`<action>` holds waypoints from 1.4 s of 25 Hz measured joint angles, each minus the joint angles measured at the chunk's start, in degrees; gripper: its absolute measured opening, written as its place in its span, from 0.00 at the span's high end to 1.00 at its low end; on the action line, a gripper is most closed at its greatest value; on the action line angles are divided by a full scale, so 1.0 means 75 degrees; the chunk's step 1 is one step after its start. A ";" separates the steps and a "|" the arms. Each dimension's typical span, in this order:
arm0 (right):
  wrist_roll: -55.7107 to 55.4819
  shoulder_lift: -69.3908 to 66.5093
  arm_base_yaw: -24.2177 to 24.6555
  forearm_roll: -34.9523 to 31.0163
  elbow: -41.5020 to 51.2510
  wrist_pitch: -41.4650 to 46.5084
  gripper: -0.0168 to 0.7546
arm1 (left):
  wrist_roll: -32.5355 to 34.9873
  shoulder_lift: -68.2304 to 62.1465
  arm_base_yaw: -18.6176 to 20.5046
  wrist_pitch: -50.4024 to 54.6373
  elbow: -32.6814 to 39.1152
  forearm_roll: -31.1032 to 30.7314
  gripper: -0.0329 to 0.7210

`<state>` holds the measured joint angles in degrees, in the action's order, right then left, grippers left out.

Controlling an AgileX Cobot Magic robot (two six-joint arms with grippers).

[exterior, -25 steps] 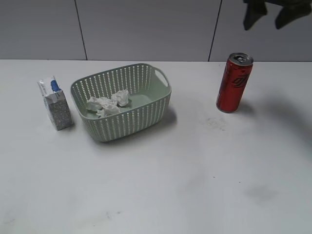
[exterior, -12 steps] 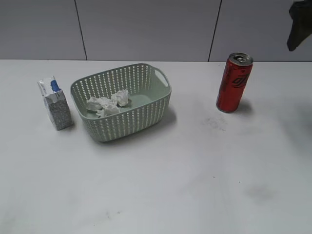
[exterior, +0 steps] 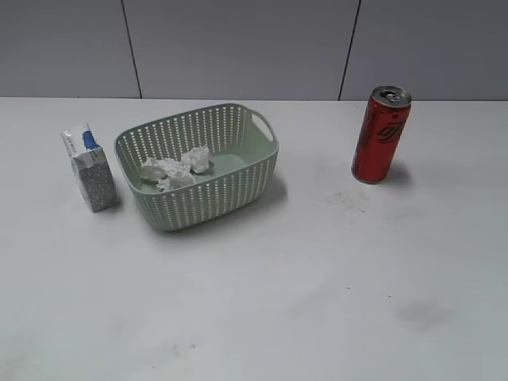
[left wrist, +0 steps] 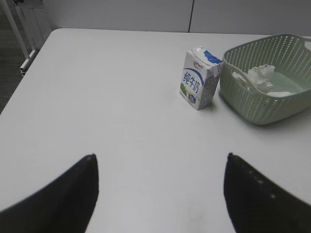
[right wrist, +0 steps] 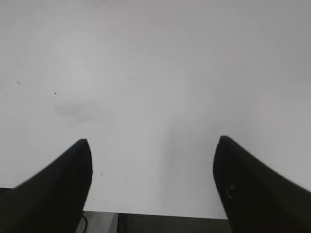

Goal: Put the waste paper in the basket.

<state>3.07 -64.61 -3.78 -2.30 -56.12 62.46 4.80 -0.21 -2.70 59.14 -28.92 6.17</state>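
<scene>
A pale green perforated basket (exterior: 238,184) stands on the white table, left of centre. Crumpled white waste paper (exterior: 176,169) lies inside it. The basket also shows in the left wrist view (left wrist: 252,104) with the paper (left wrist: 257,75) in it. My left gripper (left wrist: 160,158) is open and empty, above bare table well left of the basket. My right gripper (right wrist: 153,143) is open and empty, above bare table near its edge. Neither gripper shows in the exterior view.
A small milk carton (exterior: 90,167) stands just left of the basket, and shows in the left wrist view (left wrist: 200,77). A red drink can (exterior: 382,135) stands upright at the back right. The table's edge (right wrist: 160,213) runs below the right gripper.
The right gripper, seen at the top right of the exterior view a second ago, has moved right and out of that view. The basket, paper, carton and can have not moved.
</scene>
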 joint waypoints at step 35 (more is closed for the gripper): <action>0.0024 0.8646 -0.0018 -0.0473 0.4281 -0.1143 0.22 | 0.0000 0.0000 0.0000 0.0000 0.0000 0.0000 0.17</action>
<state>3.24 0.23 -3.91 -5.84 -24.01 53.88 4.80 -0.21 -2.70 59.14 -28.92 6.17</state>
